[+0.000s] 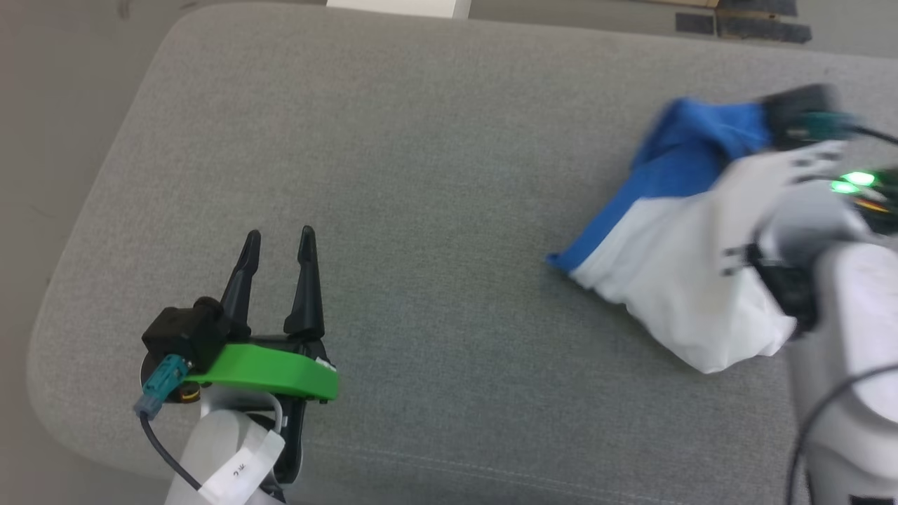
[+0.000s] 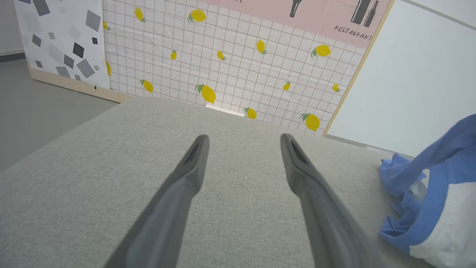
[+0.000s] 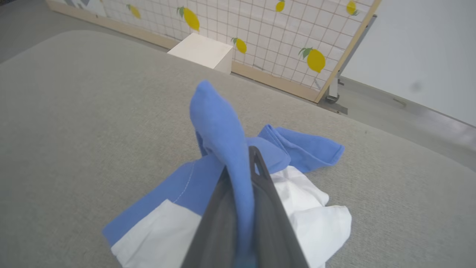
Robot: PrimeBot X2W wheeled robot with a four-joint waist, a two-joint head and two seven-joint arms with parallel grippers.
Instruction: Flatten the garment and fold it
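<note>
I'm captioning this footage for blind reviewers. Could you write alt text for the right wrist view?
The right end effector is clamped on a raised blue fold of a crumpled white shirt with bright blue sleeves, which lies on a grey fabric cushion. Behind it stand a lemon-print grid panel and a small white box.

Big soft grey cushion (image 1: 421, 175) with round corners. On its right side, a bunched-up blue and white shirt (image 1: 666, 280).

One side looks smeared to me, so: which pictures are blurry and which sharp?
Head view: garment and right arm are motion-smeared, left gripper crisp. Left wrist view: sharp, with soft even light. Right wrist view: cloth sharp, no glare.
</note>
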